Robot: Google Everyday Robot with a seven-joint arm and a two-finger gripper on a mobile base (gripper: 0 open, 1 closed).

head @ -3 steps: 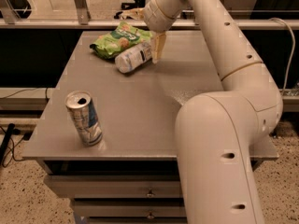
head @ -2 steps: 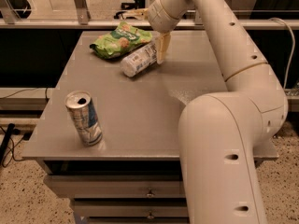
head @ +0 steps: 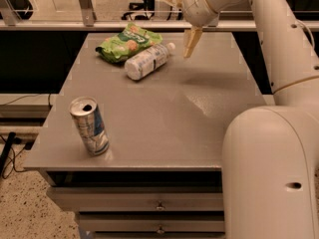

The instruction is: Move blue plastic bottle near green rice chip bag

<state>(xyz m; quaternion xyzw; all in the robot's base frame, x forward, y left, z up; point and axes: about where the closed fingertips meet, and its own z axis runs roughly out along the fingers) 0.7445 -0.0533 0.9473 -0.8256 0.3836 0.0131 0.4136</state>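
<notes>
The blue plastic bottle (head: 147, 61) lies on its side on the grey table (head: 164, 113), its white cap pointing back right. Its far side touches the green rice chip bag (head: 128, 43), which lies flat at the table's back left. My gripper (head: 180, 20) hangs above the table's back edge, just right of the bottle's cap and clear of it. It is open and empty, with one finger (head: 191, 41) pointing down and the other reaching left.
A silver-blue drink can (head: 89, 126) stands upright near the table's front left corner. My arm's large white body (head: 271, 173) fills the right foreground. Drawers (head: 159, 205) sit under the tabletop. A rail runs behind the table.
My gripper has drawn away from the bottle, moving right and slightly up. The bottle stays lying beside the green bag. The can has not moved.
</notes>
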